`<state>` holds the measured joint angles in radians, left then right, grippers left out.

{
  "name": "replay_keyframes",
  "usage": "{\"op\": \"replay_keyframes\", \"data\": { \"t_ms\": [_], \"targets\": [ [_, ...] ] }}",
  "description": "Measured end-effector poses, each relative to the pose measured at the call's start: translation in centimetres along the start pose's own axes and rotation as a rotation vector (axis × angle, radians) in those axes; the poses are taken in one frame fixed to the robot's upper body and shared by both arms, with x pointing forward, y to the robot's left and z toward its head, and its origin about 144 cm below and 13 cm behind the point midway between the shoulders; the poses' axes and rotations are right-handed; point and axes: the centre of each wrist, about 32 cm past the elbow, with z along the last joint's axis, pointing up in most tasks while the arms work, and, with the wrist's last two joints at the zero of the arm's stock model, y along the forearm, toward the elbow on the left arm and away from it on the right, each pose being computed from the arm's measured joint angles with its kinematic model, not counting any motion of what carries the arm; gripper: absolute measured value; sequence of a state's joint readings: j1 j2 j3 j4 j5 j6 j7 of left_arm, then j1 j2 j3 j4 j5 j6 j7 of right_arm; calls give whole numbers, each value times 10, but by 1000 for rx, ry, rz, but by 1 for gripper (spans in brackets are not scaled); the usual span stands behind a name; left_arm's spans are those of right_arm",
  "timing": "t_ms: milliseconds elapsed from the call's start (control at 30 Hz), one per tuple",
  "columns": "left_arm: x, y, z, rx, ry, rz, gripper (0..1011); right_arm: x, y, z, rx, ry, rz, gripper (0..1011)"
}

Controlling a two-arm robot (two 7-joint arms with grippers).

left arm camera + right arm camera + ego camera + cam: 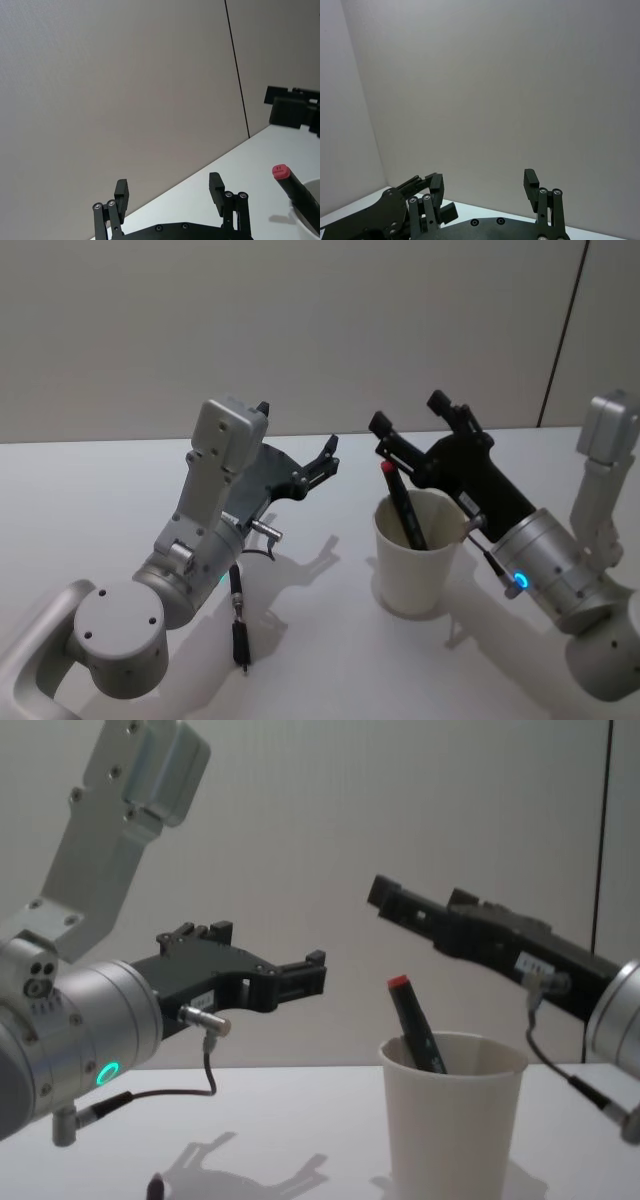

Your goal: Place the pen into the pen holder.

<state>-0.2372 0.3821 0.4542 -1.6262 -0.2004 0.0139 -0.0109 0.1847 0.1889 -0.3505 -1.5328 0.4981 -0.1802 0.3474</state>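
- On the right half of the white bench [100, 490], above and just beyond the pen holder [418, 565]: the right gripper [410, 412], raised off the surface and angled up towards the far left.
- Spread wide at the fingers [530, 179], with nothing between them and nothing gripped.
- Just under those fingers and clear of both: the red upper tip of the pen [404, 505]. Seen from the chest, a plain gap of air between that tip and the right gripper [385, 902].
- Standing inside the pen holder [452, 1130]: the pen [416, 1032], lower end down in the cup, black body resting against the rim, leaning so that the top tilts to the left.
- Poking out above the rolled rim: roughly the upper third of the pen, red tip uppermost.
- Upright on the bench, a plain white paper cup tapering to its base; apart from the pen, nothing else visible in it.
- Well to the left of the cup, lifted above the bench and pointing right and away: the left gripper [298, 430].
- Parted just as widely at its own fingers [216, 181], empty, touching neither cup nor pen.
- From the left wrist, off to one side beyond the left gripper [169, 184]: the pen [295, 187] with its red cap.
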Motion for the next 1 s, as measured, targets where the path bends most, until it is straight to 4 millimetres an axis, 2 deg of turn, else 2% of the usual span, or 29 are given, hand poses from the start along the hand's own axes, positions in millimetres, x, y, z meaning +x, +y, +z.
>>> {"op": "replay_keyframes", "data": {
  "t_ms": [133,367,433,500,800,1000],
  "targets": [
    [0,0,0,0,0,0,1001,2,2,11,15,-3,-14,1001],
    [0,0,0,0,0,0,1001,9,5,45,56,-23,-69,1001],
    [0,0,0,0,0,0,1001,10,5,48,57,-25,-78,1001],
    [0,0,0,0,0,0,1001,14,5,61,66,-38,-108,1001],
    [0,0,0,0,0,0,1001,27,5,95,58,-71,-213,1001],
    [0,0,0,0,0,0,1001,32,5,108,54,-83,-250,1001]
  ]
}}
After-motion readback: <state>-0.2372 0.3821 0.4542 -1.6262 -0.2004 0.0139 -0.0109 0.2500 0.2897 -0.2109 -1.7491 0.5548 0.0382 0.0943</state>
